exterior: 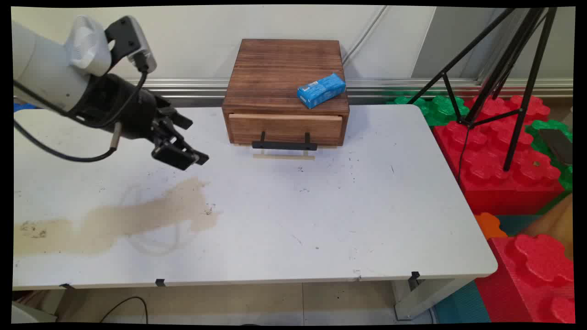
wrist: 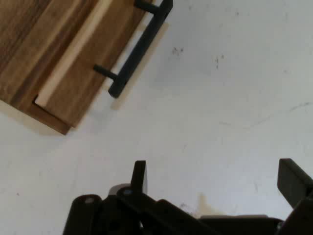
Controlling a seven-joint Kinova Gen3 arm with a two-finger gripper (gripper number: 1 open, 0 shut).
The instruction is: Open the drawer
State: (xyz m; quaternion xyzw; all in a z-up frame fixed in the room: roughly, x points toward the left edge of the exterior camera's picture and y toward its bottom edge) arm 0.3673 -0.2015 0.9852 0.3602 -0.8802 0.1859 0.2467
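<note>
The black two-finger gripper [exterior: 183, 156] hovers with its fingers spread wide and holding nothing, above the white table [exterior: 321, 215], left of the brown wooden drawer box [exterior: 286, 91]. The box's black bar handle [exterior: 284, 145] faces near; a blue rectangular packet [exterior: 321, 90] lies on top

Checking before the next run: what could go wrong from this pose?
The blue packet lies near the wooden box's top front edge; jolting the box might tip it off. The hand, open, hovers left of the drawer handle; a slanted approach could knock the handle. Hanging black cables might drag across the table.
</note>
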